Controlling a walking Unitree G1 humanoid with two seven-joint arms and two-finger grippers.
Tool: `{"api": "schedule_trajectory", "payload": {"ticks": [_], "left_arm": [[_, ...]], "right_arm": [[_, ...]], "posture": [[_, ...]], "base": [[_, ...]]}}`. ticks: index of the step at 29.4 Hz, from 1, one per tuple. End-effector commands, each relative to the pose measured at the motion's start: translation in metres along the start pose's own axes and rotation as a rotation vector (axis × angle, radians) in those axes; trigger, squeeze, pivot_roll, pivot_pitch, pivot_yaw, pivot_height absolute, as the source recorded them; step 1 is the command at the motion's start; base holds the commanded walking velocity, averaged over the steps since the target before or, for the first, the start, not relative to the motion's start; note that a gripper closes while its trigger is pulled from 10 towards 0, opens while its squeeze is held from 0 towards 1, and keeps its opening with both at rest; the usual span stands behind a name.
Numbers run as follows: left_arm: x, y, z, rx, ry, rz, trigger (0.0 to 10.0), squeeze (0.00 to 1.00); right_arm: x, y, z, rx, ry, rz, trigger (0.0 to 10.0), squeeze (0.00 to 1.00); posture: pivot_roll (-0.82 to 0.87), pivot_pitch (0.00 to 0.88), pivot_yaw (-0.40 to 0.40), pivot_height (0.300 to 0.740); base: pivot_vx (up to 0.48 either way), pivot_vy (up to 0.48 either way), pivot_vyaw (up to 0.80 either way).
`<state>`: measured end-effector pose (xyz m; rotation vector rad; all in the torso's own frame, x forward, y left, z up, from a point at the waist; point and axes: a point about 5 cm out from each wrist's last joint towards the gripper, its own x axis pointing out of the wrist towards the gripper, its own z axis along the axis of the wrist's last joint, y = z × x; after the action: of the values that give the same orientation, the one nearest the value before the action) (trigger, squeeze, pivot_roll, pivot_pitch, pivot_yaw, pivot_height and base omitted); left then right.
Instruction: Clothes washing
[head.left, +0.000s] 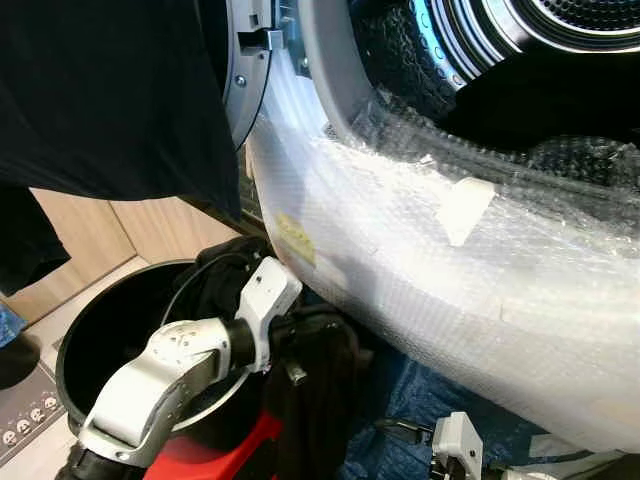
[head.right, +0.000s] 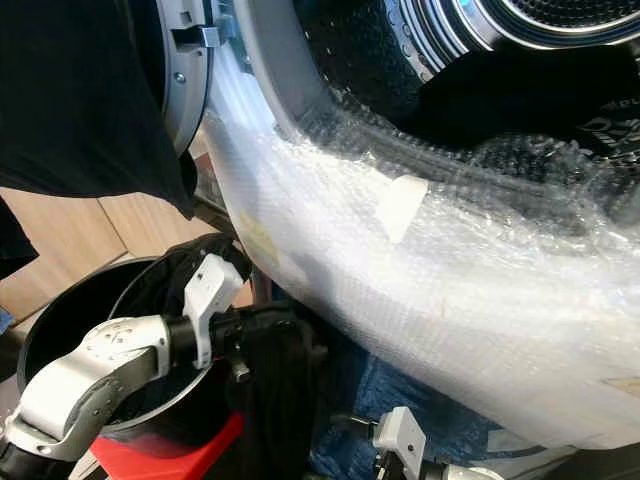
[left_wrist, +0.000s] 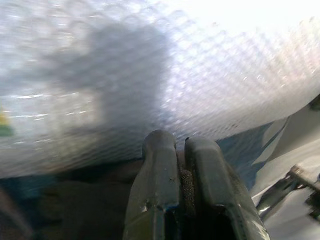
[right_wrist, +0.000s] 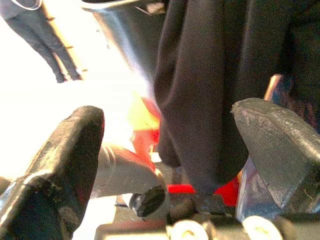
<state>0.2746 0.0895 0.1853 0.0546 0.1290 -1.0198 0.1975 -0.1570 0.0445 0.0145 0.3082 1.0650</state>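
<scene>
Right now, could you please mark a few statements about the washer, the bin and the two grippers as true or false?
1. The washer front is covered in bubble wrap. True.
2. The left gripper has its jaws spread wide. False: in the left wrist view they are closed, with nothing held between them.
3. The right gripper is open. True: its jaws stand apart, with a hanging dark garment beyond them.
4. The round bin is white. False: it is black.
5. The washer drum is shut behind a closed door. False: the door is open and the drum shows.
</scene>
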Motion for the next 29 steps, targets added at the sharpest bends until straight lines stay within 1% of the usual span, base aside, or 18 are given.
{"api": "schedule_trajectory", "payload": {"ticks": [1, 2, 3, 4, 5, 7, 9, 10, 12, 13, 14, 16, 17, 20, 22, 24, 27, 29], "left_arm": [[0.007, -0.008, 0.011, 0.012, -0.028, -0.036, 10.0, 0.00], [0.010, -0.013, 0.012, -0.001, -0.038, -0.061, 10.0, 0.00], [0.010, -0.013, 0.012, -0.001, -0.038, -0.061, 10.0, 0.00], [0.013, -0.018, 0.013, -0.015, -0.042, -0.092, 10.0, 0.00], [0.014, -0.023, 0.011, -0.014, -0.023, -0.117, 10.0, 0.00], [0.016, -0.029, 0.007, -0.002, 0.009, -0.141, 10.0, 0.00], [0.017, -0.035, 0.007, -0.016, 0.011, -0.158, 10.0, 0.00], [0.017, -0.035, 0.007, -0.016, 0.011, -0.158, 10.0, 0.00], [0.018, -0.037, 0.010, -0.027, 0.002, -0.159, 10.0, 0.00], [0.019, -0.036, 0.010, -0.024, 0.011, -0.151, 10.0, 0.00], [0.019, -0.035, 0.011, -0.021, 0.016, -0.148, 10.0, 0.00], [0.020, -0.035, 0.012, -0.014, 0.013, -0.143, 10.0, 0.00], [0.021, -0.034, 0.014, -0.013, 0.001, -0.144, 10.0, 0.00], [0.023, -0.033, 0.021, -0.011, -0.019, -0.137, 10.0, 0.00], [0.024, -0.033, 0.024, -0.007, -0.027, -0.134, 10.0, 0.00], [0.024, -0.035, 0.027, -0.010, -0.036, -0.143, 10.0, 0.00], [0.024, -0.037, 0.028, -0.010, -0.041, -0.156, 10.0, 0.00], [0.024, -0.042, 0.031, -0.009, -0.049, -0.182, 10.0, 0.00]], "right_arm": [[0.002, 0.001, 0.003, -0.003, -0.003, -0.056, 10.0, 0.78], [0.002, 0.000, 0.004, -0.002, -0.009, -0.086, 10.0, 0.00], [0.002, 0.000, 0.004, -0.002, -0.009, -0.086, 10.0, 0.00], [0.003, -0.002, 0.007, -0.007, -0.019, -0.145, 10.0, 0.00], [0.005, -0.008, 0.009, -0.011, -0.024, -0.219, 10.0, 0.00], [0.008, -0.016, 0.015, -0.022, -0.050, -0.305, 10.0, 0.00], [0.011, -0.021, 0.031, -0.003, -0.139, -0.378, 10.0, 0.00], [0.011, -0.021, 0.031, -0.003, -0.139, -0.378, 10.0, 0.00], [0.015, -0.023, 0.039, -0.012, -0.174, -0.419, 10.0, 0.00], [0.017, -0.030, 0.041, -0.019, -0.166, -0.484, 10.0, 0.00], [0.018, -0.032, 0.041, -0.018, -0.162, -0.502, 10.0, 0.00], [0.021, -0.031, 0.043, -0.022, -0.170, -0.493, 10.0, 0.00], [0.024, -0.029, 0.044, -0.009, -0.177, -0.463, 10.0, 0.00], [0.033, -0.016, 0.045, 0.030, -0.176, -0.337, 10.0, 0.00], [0.035, -0.009, 0.043, 0.040, -0.163, -0.277, 10.0, 0.00], [0.038, -0.002, 0.038, 0.073, -0.142, -0.227, 10.0, 0.00], [0.039, 0.002, 0.036, 0.070, -0.134, -0.191, 10.0, 0.00], [0.040, 0.003, 0.037, 0.118, -0.187, -0.179, 10.0, 0.00]], "posture": [[0.10, 0.120, 0.027, 0.740], [0.10, 0.116, 0.026, 0.740], [0.10, 0.116, 0.026, 0.740], [0.09, 0.116, 0.026, 0.740], [0.09, 0.116, 0.027, 0.740], [0.09, 0.118, 0.030, 0.740], [0.08, 0.114, 0.031, 0.740], [0.08, 0.114, 0.031, 0.740], [0.08, 0.114, 0.031, 0.740], [0.08, 0.114, 0.031, 0.740], [0.08, 0.114, 0.031, 0.740], [0.08, 0.114, 0.031, 0.740], [0.09, 0.115, 0.024, 0.740], [0.09, 0.121, 0.021, 0.740], [0.09, 0.122, 0.024, 0.740], [0.09, 0.112, 0.020, 0.740], [0.09, 0.105, 0.018, 0.740], [0.10, 0.084, 0.017, 0.740]], "base": [[0.000, 0.000, 0.00], [0.000, 0.000, 0.00], [0.000, 0.000, 0.00], [0.000, 0.000, 0.00], [0.000, 0.000, 0.00], [0.000, 0.000, 0.00], [0.000, 0.000, 0.00], [0.000, 0.000, 0.00], [0.000, 0.000, 0.00], [0.000, 0.000, 0.00], [0.000, 0.000, 0.00], [0.000, 0.000, 0.00], [0.000, 0.000, 0.00], [0.000, 0.000, 0.00], [0.000, 0.000, 0.00], [0.000, 0.000, 0.00], [0.000, 0.000, 0.00], [0.000, 0.000, 0.00]]}}
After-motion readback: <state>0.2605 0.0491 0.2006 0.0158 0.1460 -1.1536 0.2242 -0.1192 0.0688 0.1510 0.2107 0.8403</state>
